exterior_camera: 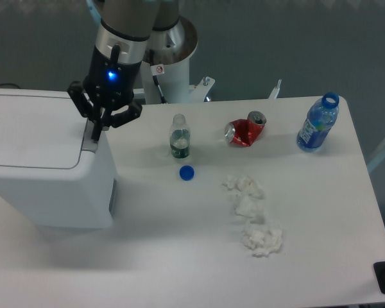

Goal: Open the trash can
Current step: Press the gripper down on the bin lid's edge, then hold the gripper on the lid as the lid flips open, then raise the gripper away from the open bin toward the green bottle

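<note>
The trash can is a large white boxy bin at the left of the table, its flat lid lying down shut. A grey push-bar runs along the lid's right rim. My gripper hangs straight over that bar with its black fingers drawn together, the tips at or just above the bar. Nothing is held between the fingers. Whether the tips press on the bar I cannot tell.
A small capless bottle stands mid-table with a blue cap in front of it. A crushed red can lies to its right, a blue bottle stands far right. Three white paper wads lie toward the front.
</note>
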Controlling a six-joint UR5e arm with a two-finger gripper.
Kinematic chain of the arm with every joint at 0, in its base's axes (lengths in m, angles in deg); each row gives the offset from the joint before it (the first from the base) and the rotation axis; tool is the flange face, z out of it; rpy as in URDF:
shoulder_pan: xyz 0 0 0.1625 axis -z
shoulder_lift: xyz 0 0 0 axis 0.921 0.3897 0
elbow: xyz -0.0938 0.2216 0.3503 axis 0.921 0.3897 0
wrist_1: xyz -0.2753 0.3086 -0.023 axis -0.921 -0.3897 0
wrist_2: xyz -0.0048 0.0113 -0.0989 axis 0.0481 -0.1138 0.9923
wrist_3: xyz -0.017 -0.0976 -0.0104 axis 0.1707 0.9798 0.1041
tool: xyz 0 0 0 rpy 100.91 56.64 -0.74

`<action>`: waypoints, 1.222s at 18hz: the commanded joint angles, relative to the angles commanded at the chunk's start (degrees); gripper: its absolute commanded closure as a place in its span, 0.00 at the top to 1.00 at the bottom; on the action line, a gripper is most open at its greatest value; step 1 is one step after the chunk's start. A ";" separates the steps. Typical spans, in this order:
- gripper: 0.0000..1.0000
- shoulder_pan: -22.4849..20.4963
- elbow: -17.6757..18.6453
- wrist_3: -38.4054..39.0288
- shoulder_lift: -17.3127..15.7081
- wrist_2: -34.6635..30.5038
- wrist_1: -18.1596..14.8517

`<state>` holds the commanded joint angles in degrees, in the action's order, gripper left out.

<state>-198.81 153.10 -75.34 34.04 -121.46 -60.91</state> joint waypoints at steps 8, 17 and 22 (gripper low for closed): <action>0.00 0.00 0.00 -0.18 0.61 0.00 0.09; 0.92 -1.40 -2.11 0.00 0.62 1.84 0.44; 0.96 -5.17 -2.20 2.81 0.53 2.64 0.44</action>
<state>-203.99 150.90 -72.53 34.57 -118.82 -60.47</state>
